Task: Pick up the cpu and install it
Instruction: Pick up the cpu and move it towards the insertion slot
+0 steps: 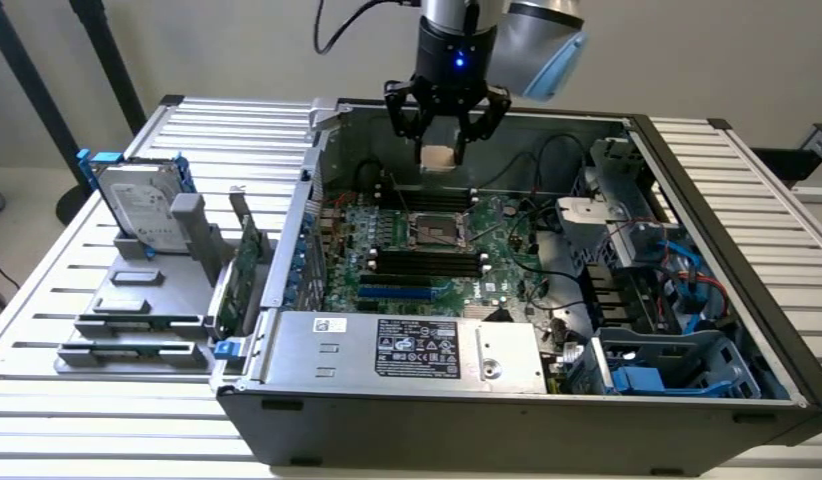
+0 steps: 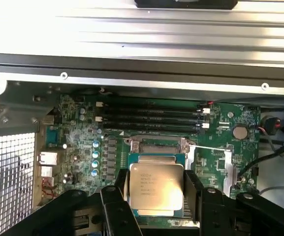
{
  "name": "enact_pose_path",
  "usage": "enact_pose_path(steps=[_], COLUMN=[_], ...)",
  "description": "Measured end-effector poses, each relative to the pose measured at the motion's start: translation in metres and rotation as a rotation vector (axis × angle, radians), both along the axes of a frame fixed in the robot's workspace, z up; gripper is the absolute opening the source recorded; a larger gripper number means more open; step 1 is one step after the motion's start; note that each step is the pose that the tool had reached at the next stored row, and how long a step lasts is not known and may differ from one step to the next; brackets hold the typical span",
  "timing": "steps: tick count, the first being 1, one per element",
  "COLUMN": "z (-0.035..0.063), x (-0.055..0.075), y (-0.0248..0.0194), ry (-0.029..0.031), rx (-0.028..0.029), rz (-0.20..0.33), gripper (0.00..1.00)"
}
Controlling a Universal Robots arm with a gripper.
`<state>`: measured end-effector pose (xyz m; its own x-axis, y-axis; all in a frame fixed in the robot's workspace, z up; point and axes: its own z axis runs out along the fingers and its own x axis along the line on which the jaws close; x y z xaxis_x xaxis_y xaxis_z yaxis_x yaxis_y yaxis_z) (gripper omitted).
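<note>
While the gripper point(image 1: 442, 143) hung over the open computer case point(image 1: 518, 405), its black fingers point(image 2: 116, 199) were clamped on two opposite edges of the cpu point(image 2: 156, 189). This small, flat, square chip had a shiny silver metal lid with faint printed lettering and a thin darker rim. It was held in the air above the green motherboard point(image 2: 82, 142), clear of the metal-framed socket point(image 2: 159, 145). Ribbed metal slats formed the desk point(image 1: 64, 400).

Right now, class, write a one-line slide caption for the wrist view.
The gripper holds the cpu over the motherboard inside the open computer case.
</note>
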<state>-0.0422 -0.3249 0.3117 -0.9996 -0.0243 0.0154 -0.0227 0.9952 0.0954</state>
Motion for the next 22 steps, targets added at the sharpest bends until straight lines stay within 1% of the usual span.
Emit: enact_pose_path(steps=[2,7,11,14,18,20,22], z=[-0.0035,-0.0122,-0.0195,-0.0242,-0.0311,-0.0347,-0.037], x=[0.001,0.003,0.005,0.006,0.006,0.007,0.007], y=[0.0008,0.0009,0.0006,-0.0029,-0.0103,-0.0119,-0.012], ry=[-0.0001,0.0,-0.0001,0.0001,-0.0001,-0.0001,-0.0001], rx=[-0.0017,-0.0109,-0.0136,-0.0142,-0.0138,-0.0138,-0.014], rz=[0.0,0.0,0.0,0.0,0.0,0.0,0.0], gripper=[0.55,0.55,0.55,0.55,0.55,0.55,0.55])
